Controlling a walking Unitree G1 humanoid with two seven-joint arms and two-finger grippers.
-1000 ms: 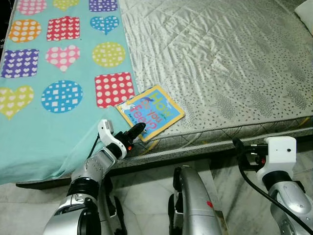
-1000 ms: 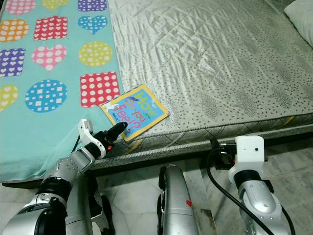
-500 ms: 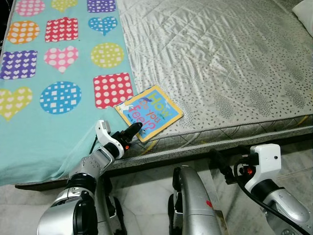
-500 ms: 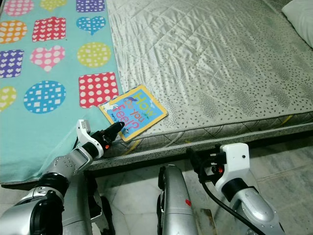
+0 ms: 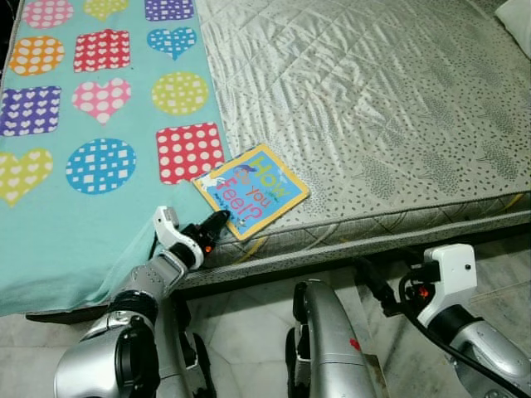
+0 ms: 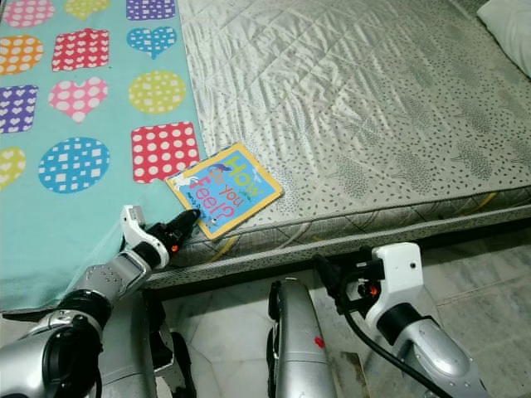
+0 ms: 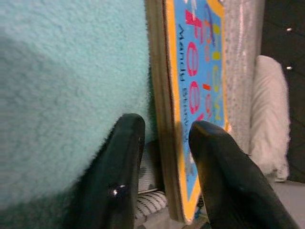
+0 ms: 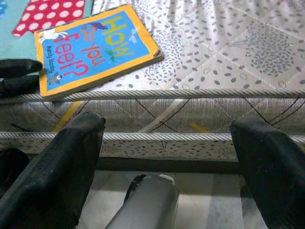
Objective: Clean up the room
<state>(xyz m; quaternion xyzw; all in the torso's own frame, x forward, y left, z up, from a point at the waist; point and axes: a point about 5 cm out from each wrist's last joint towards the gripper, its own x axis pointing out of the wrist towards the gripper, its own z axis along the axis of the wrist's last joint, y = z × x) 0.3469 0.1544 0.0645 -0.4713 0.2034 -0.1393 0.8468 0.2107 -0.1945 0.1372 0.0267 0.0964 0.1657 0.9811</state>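
Blue book [image 5: 251,191] | bed [image 5: 398,108] edge | left hand [image 7: 164,143] straddling its corner

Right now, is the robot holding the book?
Not yet. The left pincer is open, its fingers on either side of the book's near corner. The right pincer holds nothing.

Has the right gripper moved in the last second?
Yes. The right gripper has swung, at about the same height, toward the robot's left; its fingers are spread open.
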